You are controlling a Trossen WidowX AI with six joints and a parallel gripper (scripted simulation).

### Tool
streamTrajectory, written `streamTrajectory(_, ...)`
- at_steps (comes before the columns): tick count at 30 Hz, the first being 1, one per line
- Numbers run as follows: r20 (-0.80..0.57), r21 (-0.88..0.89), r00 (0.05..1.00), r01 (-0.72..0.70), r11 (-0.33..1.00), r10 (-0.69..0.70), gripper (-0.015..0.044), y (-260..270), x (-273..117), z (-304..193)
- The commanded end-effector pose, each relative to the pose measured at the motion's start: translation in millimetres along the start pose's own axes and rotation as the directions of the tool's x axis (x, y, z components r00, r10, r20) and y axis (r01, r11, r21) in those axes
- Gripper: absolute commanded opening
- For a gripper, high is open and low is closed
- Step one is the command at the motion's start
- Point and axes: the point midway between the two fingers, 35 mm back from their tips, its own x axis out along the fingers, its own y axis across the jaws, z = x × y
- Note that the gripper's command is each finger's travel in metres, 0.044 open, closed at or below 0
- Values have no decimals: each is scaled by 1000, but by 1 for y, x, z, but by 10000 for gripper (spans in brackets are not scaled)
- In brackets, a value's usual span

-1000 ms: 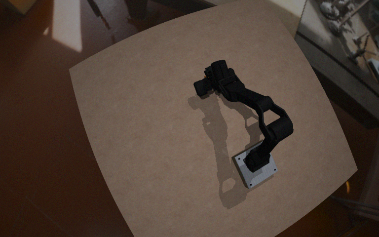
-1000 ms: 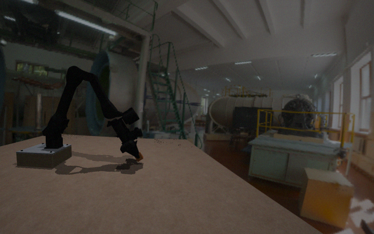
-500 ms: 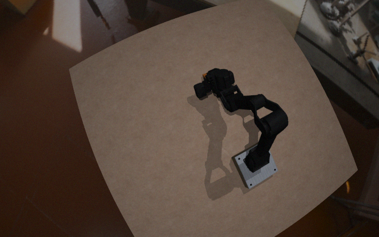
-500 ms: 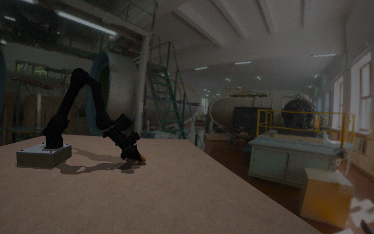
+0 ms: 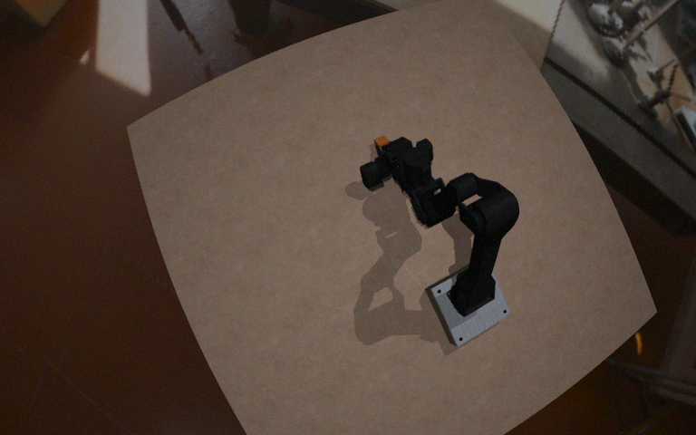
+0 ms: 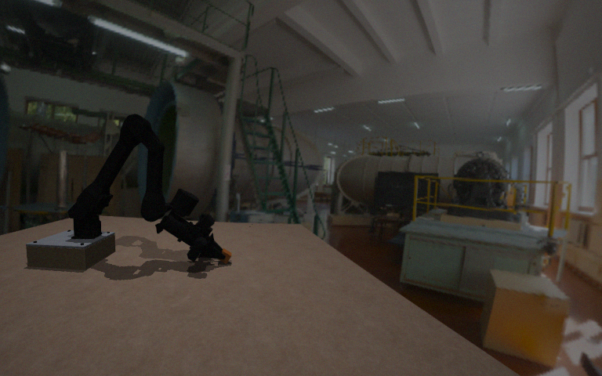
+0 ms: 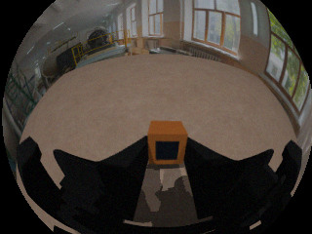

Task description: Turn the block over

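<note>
Matt, smooth-looking brown tabletop (image 5: 287, 215) (image 6: 266, 310) (image 7: 161, 88)

Orange block (image 5: 381, 141) (image 6: 226, 255) (image 7: 167, 129), dark square marking, apparently tilted.

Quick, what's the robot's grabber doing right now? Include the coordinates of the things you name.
Gripper (image 5: 381, 145) (image 6: 225, 255) (image 7: 166, 140): closed, holding the orange block (image 5: 381, 140) (image 6: 226, 255) (image 7: 167, 129) between its jaws.

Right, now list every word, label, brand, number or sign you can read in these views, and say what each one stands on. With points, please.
No readable text anywhere.
The orange block (image 5: 381, 141) (image 6: 226, 255) (image 7: 167, 128) shows a dark square on one face, with no letter or number.
The black robot arm (image 5: 484, 256) (image 6: 154, 177) and its metal-topped base (image 5: 482, 328) (image 6: 55, 257) show no legible lettering.
The background is too blurred to read any small markings.
</note>
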Motion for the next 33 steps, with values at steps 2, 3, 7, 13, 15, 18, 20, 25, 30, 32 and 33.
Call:
streamTrajectory(2, 34, -3, 999, -5, 1000, 5, 0, 1, -2, -1)
streamTrajectory(3, 40, -3, 999, -5, 1000, 5, 0, 1, -3, -1)
streamTrajectory(7, 42, -3, 999, -5, 1000, 5, 0, 1, -3, 0)
streamTrajectory(13, 42, -3, 999, -5, 1000, 5, 0, 1, -3, 0)
streamTrajectory(15, 42, -3, 999, -5, 1000, 5, 0, 1, -3, 0)
streamTrajectory(18, 42, -3, 999, -5, 1000, 5, 53, 1, -3, 0)
streamTrajectory(20, 42, -3, 999, -5, 1000, 5, 105, 1, -3, 0)
streamTrajectory(25, 42, -3, 999, -5, 1000, 5, 236, 1, -3, 0)
streamTrajectory(30, 42, -3, 999, -5, 1000, 5, 368, 1, -3, 0)
streamTrajectory(32, 42, -3, 999, -5, 1000, 5, 420, 1, -3, 0)
streamTrajectory(33, 42, -3, 999, -5, 1000, 5, 440, 1, -3, 0)
